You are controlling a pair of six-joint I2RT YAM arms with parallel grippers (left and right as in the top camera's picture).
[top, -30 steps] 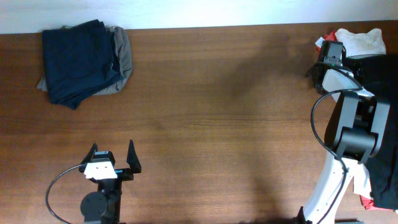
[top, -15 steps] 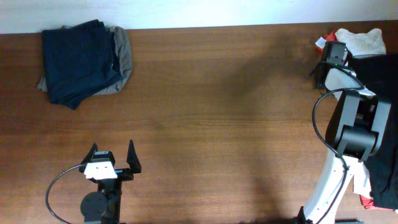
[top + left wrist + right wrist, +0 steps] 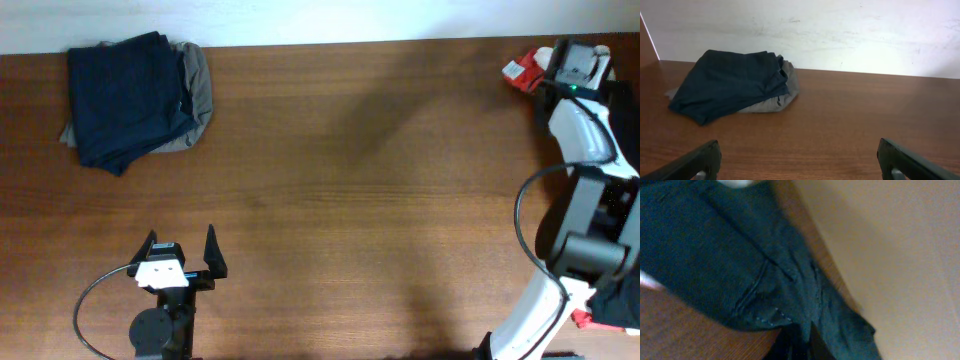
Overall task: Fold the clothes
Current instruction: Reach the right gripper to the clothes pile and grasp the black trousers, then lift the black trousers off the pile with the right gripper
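A folded stack, a dark navy garment (image 3: 128, 98) on a grey one (image 3: 200, 90), lies at the back left; the left wrist view shows the navy garment (image 3: 727, 82) too. At the table's front left my left gripper (image 3: 182, 252) (image 3: 800, 159) stands open over bare wood, nothing between its fingers. My right gripper (image 3: 802, 342) is shut on a fold of a dark garment (image 3: 715, 265) at the back right corner, where its arm (image 3: 573, 62) covers the pile. A red garment (image 3: 520, 68) pokes out beside it.
The wall runs along the table's back edge (image 3: 330, 42). More dark cloth (image 3: 622, 305) lies at the right edge near the right arm's base. The wooden tabletop (image 3: 350, 200) stretches between the two arms.
My right gripper has shut on dark cloth and its arm has swung toward the back right corner, now covering the white garment. The left arm has not moved.
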